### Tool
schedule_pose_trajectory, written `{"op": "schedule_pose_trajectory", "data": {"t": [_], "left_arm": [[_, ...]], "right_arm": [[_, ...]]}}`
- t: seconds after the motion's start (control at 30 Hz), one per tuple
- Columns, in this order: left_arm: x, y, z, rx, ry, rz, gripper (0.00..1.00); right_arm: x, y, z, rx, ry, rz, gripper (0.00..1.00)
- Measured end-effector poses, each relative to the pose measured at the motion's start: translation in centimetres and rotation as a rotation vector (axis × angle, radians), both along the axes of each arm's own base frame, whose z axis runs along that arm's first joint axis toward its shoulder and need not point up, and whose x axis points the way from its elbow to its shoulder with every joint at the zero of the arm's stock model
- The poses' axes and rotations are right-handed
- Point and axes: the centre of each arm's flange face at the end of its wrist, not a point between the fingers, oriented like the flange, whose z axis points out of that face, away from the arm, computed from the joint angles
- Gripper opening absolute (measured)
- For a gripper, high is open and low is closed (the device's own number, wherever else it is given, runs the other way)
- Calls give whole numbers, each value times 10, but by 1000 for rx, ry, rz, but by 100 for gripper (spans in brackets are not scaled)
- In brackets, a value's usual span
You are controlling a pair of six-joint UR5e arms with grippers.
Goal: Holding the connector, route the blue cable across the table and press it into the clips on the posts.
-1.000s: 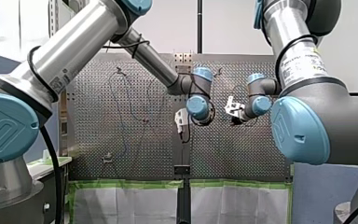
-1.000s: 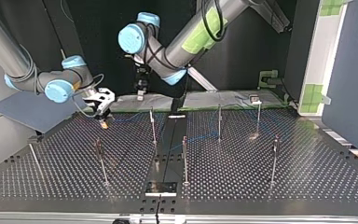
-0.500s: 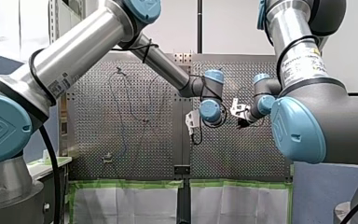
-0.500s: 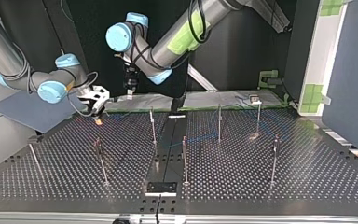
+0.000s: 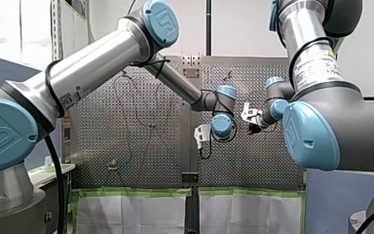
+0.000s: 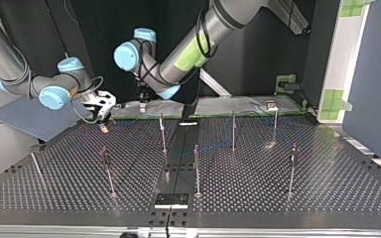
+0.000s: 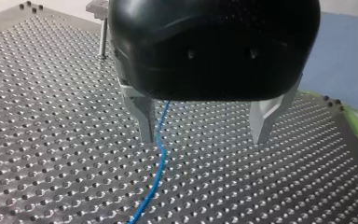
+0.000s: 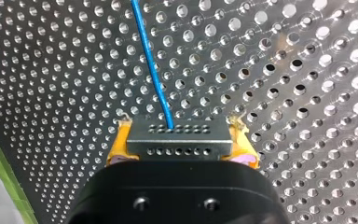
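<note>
The right gripper is clamped on the connector, with its yellow pads at either end. The cable leaves the connector straight ahead, low over the table. The left gripper is wide apart above the table. The cable runs lengthwise between its fingers, off-centre and just beside one finger; contact cannot be confirmed. The left gripper is better placed to pinch the run; centre it first.

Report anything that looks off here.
The yellow pads of my right gripper, clamped on the connector, look ragged and frayed at their tips. The blue cable and my open left gripper look fine.
</note>
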Motion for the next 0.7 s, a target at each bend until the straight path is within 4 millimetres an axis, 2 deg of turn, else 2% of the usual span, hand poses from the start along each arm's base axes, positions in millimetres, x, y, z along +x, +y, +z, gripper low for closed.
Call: {"op": "schedule_pose_trajectory", "data": {"t": [0.4,0.7], "left_arm": [[28,-10,36,-62,-69,44,100],[41,-16,17,-35,-37,55,100]], "right_arm": [[0,0,0,1,0,0,0],[0,0,0,1,-1,1,0]]}}
